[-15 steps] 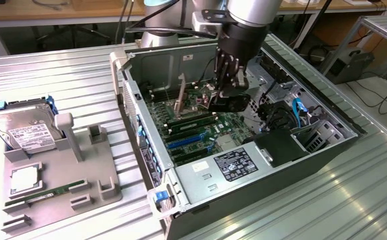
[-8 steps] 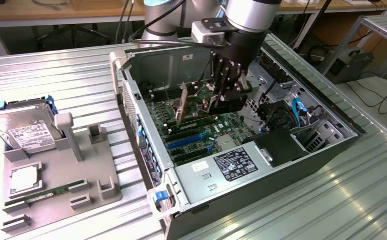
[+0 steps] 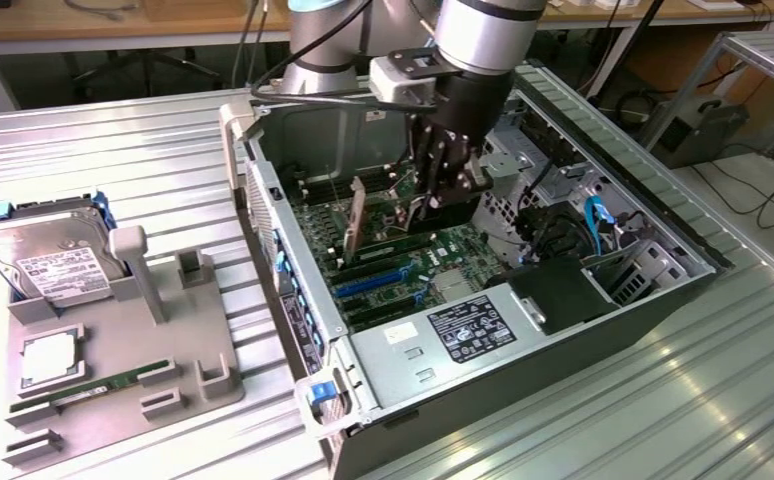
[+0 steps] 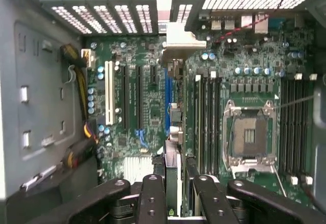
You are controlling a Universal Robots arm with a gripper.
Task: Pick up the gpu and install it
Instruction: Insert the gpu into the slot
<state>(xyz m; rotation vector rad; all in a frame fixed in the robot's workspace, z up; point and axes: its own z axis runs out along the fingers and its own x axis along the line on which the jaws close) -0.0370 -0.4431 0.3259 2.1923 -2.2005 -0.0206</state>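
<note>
— One card matters, the gpu [image 3: 356, 215]. Where is it?

— Inside the open computer case [image 3: 494, 400] that stands on the counter [image 3: 120, 170]. It stands on edge above the motherboard [image 3: 461, 250], tan-brown face toward the exterior view's left, not far from the case's rear wall. The wrist view has the gpu [image 4: 172, 155] edge-on, in line with the blue slot [image 4: 166, 96].

— And the claw [image 3: 441, 215]?

— Drawn in narrow, its fingers [image 4: 151, 193] on either side of the card's upper edge, so I judge that it grips the card. Whether the lower edge sits in the slot, I cannot tell.

— How will the card handle?

— Light and stiff, I'd judge. A thin board won't sag, but it may twist or crack if pressed askew. Its faces carry small parts and its lower edge the contacts, so the bare upper edge is the place to hold, near the middle of its length, where it won't tip. Smooth faces could slip under a downward push, so the hold should be firm and square.

— Anything else about?

— A hard drive [image 3: 54, 265] and a green memory stick [image 3: 87, 390] lie on a grey tray [image 3: 207, 385] by the counter's edge at the exterior view's left, well apart from the case.
</note>
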